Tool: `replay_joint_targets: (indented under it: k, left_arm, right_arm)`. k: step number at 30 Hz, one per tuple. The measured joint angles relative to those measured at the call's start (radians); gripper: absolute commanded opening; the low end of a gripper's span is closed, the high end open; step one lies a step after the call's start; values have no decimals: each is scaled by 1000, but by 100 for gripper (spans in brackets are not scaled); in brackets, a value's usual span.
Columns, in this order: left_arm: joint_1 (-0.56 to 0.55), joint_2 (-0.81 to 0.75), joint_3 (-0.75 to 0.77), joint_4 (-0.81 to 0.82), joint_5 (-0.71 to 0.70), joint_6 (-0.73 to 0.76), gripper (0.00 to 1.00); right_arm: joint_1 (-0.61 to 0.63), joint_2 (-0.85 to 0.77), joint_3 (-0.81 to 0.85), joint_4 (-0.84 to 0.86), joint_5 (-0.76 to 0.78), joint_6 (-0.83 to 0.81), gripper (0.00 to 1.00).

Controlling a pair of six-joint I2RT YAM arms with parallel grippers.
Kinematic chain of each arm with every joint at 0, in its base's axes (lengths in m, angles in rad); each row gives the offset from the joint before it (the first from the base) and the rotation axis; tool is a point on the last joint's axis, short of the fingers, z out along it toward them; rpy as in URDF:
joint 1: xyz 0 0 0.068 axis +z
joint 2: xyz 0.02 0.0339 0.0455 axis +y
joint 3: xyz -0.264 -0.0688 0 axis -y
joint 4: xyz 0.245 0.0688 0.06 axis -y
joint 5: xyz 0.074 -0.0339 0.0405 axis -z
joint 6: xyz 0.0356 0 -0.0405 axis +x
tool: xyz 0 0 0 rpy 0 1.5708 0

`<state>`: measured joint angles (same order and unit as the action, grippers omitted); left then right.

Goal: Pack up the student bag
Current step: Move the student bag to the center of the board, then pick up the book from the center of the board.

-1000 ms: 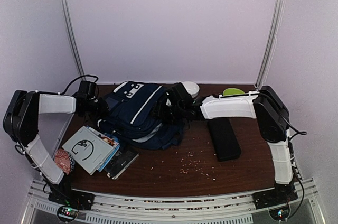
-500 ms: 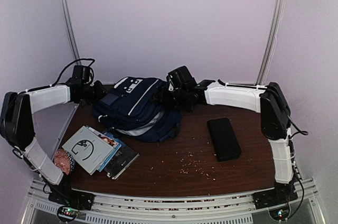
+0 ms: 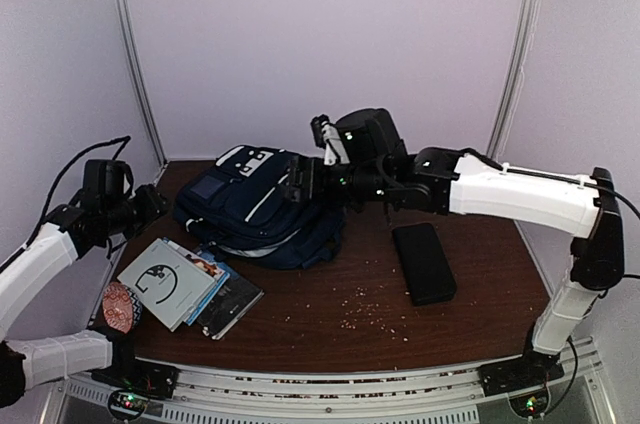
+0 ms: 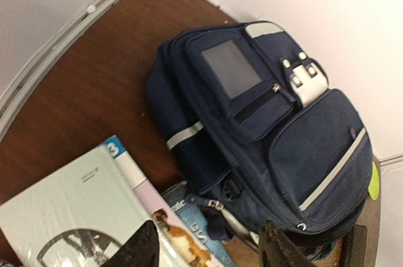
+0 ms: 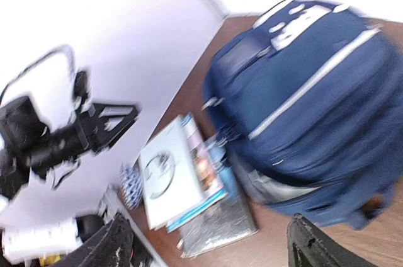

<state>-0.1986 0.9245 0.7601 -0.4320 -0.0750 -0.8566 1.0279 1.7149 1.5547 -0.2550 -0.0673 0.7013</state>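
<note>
I see the bag (image 3: 262,206) lying slumped, front pockets up: navy, white stripes, white buckle patch. My left gripper (image 4: 208,249) and right gripper (image 5: 214,248) gape wide, holding nothing.

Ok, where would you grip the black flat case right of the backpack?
Across its narrow width near the middle, straight down from above, likely with the right fingers. The black case lies flat on the table, long axis near to far, both long edges bare, apart from the backpack.
</note>
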Motion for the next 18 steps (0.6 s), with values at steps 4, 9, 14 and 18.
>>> replay_joint_targets:
  k: [4,9,14,18]
  left_arm:
    - [0,-100,-53,-117,-29,-37,97]
    - [0,-103,-54,-210,-82,-54,97]
    - [23,-100,-110,-225,-78,-68,97]
    - [39,-93,-155,-227,-54,-101,97]
  right_arm:
    - [101,187,156,3,-90,-37,77]
    - [156,444,328,-6,-168,-50,74]
    - [160,595,395,-29,-188,-39,73]
    - [160,669,472,-42,-188,-25,73]
